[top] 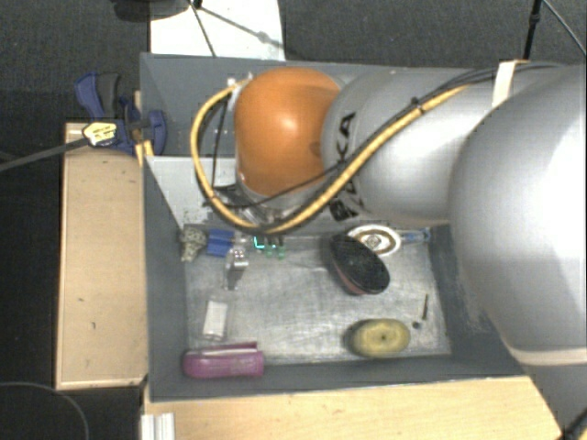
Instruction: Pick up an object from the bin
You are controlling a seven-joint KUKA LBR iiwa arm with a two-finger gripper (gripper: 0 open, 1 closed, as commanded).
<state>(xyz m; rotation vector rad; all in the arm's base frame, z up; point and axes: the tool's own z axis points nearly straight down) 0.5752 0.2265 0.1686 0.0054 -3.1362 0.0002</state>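
Partly hidden beneath the rounded orange cover (pixel 284 126), the gripper (pixel 237 266) hangs over the bin's (pixel 303 310) scratched metal floor, far-left, beside a flat blue piece (pixel 218 244); clenched or released, I cannot tell.

in the bin (pixel 167 319), a flat case (pixel 223 363) lies front left, a disc (pixel 377 337) to its right.

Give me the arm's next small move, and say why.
Probably a slight shift toward the view's upper left, to centre over the blue piece before going down. The gripper hangs just beside that piece, near the back left of the bin, with nothing visibly held; the white block lies farther off toward the front.
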